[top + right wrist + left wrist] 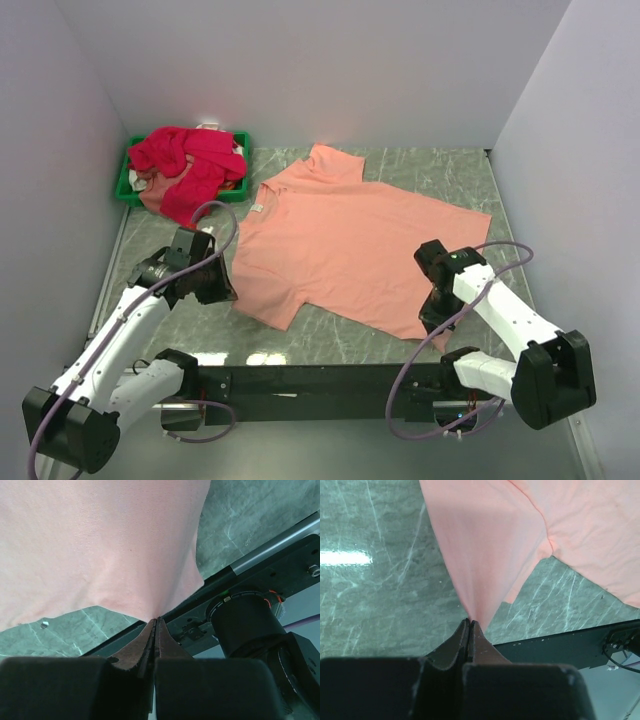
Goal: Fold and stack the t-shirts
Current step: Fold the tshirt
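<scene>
Bench [400, 165]: a green-grey, marble-patterned slab closed in by plain pale walls at 9, 12 and 3 o'clock, seen from the top view.

Salmon-peach t-shirt [350, 245]: a plain, soft short-sleeved cloth shirt spread mostly flat across the middle of the bench. Its collar points toward 9 o'clock and its hem toward 3 to 4 o'clock. One sleeve reaches out toward 12 o'clock, the other toward 7 o'clock. The 7 o'clock sleeve and the 5 o'clock hem corner are each drawn into a narrow peak.

Black rail [320, 380]: a dark bar along the bench's 6 o'clock edge, between the two arm bases, just beside the shirt's near edge.

Crimson-pink t-shirts [190, 160]: a crumpled heap of soft cloth at the 10 o'clock corner, piled in the bin and spilling over its near rim onto the bench. How many shirts it holds cannot be told. It lies near the salmon-peach shirt's collar, apart from it.

Green plastic bin [128, 180]: a small rectangular tray at the 10 o'clock corner, against the far wall, mostly covered by the heap.

Left fingers [470, 626]: pressed together, pinching the edge of the 7 o'clock sleeve, where the cloth fans out from the tips.

Right fingers [156, 622]: pressed together, pinching the hem at the 5 o'clock corner, close to the rail.

White label [256, 207]: a small tag inside the collar.
</scene>
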